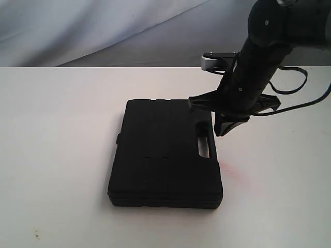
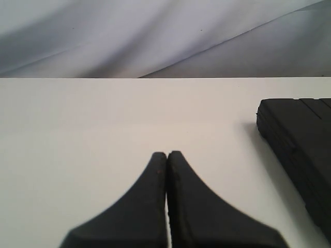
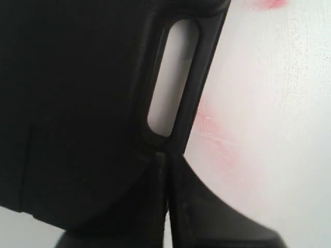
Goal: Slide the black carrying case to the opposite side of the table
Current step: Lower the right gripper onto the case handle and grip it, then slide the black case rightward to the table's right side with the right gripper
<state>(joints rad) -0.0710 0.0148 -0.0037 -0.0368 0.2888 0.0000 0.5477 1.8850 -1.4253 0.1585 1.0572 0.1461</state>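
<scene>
The flat black case (image 1: 165,155) lies on the white table (image 1: 62,129) near the middle, its slot handle (image 1: 203,147) along the right edge. My right gripper (image 1: 218,132) comes down from the upper right and is shut, with nothing between its fingers. In the right wrist view its tips (image 3: 166,155) hover above the case (image 3: 77,103) at one end of the slot handle (image 3: 173,77). My left gripper (image 2: 167,154) is shut and empty over bare table (image 2: 103,113), apart from the case's corner (image 2: 300,134). The exterior view does not show the left gripper.
Pinkish smears mark the table beside the handle edge (image 3: 217,134) (image 1: 230,168). A grey cloth backdrop (image 1: 103,31) hangs behind the table's far edge. Cables (image 1: 300,88) trail from the right arm. Small dark specks (image 1: 36,235) sit near the front left.
</scene>
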